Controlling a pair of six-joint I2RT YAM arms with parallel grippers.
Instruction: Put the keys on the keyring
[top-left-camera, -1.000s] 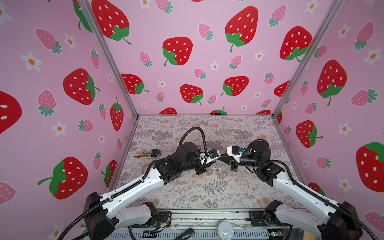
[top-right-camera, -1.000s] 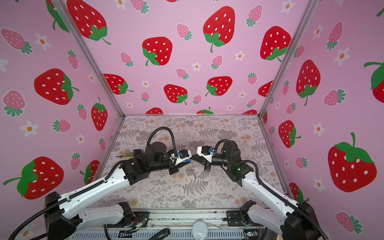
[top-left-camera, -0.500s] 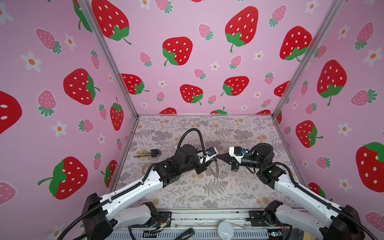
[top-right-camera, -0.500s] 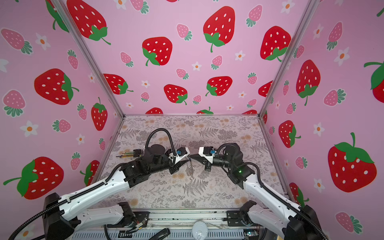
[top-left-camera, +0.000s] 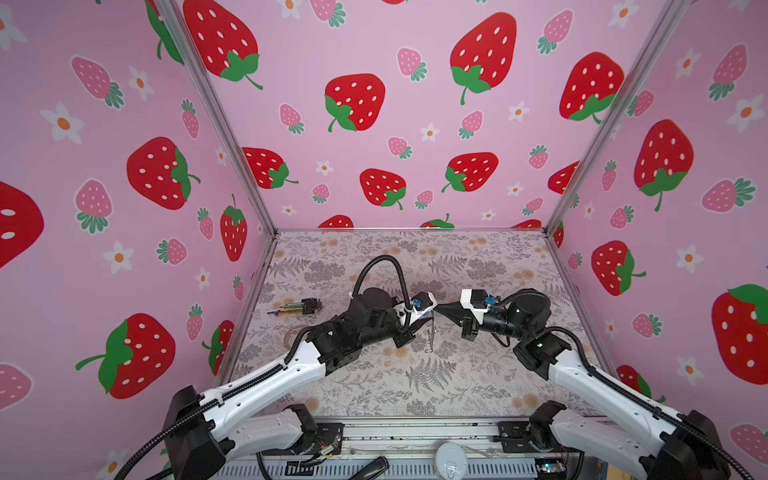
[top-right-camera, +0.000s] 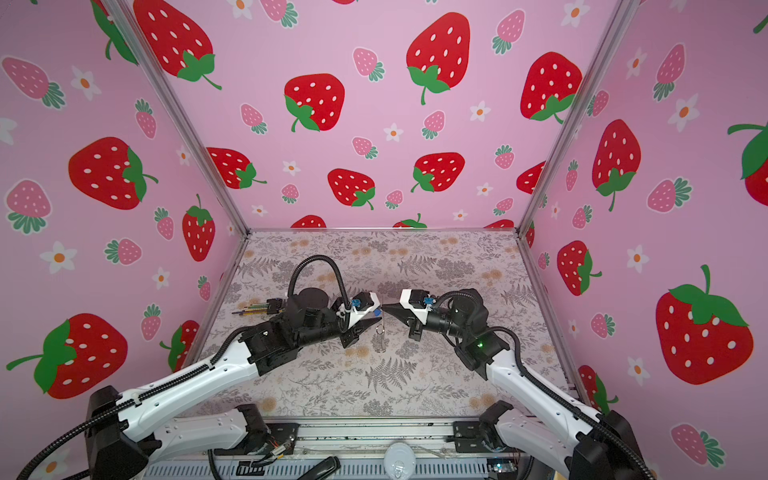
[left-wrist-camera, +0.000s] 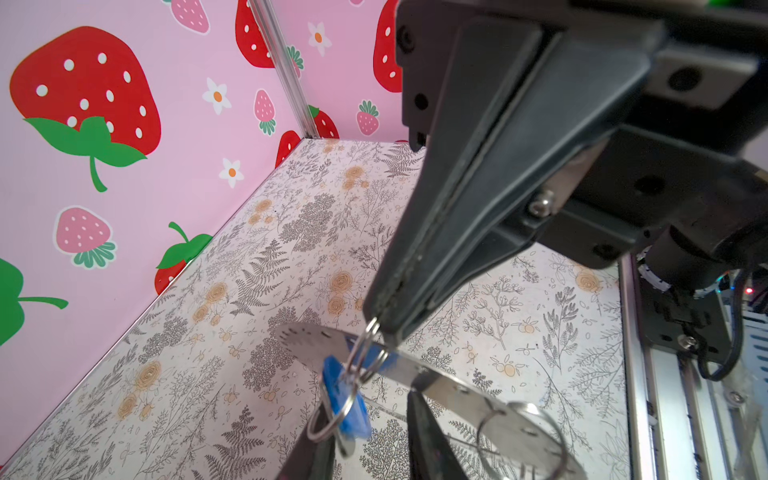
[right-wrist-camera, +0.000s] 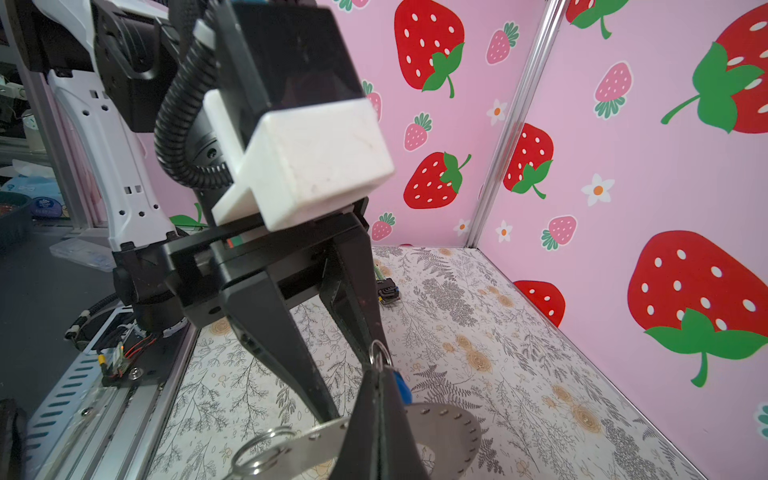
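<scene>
Two grippers are held tip to tip mid-air over table centre, key + keyring between them.
The right gripper (left-wrist-camera: 380, 322), its arm extended from 5 o'clock w/ fingers approx. level, is clamped on a small split ring (left-wrist-camera: 368, 343). The blue-headed key (left-wrist-camera: 347, 405) and flat grey keyring (right-wrist-camera: 451, 422) are seen just under it, at 6 o'clock of its tip, above the table (top-left-camera: 415, 386). The left gripper (top-right-camera: 376, 315), arm extended from 7 o'clock, is held w/ jaws part-way apart astride both; whether anything is pinched cannot be told. The keyring is judged light, stiff, slick and apt to swing: best taken across its band. The key is judged tiny and rigid: best taken by its plastic head.
</scene>
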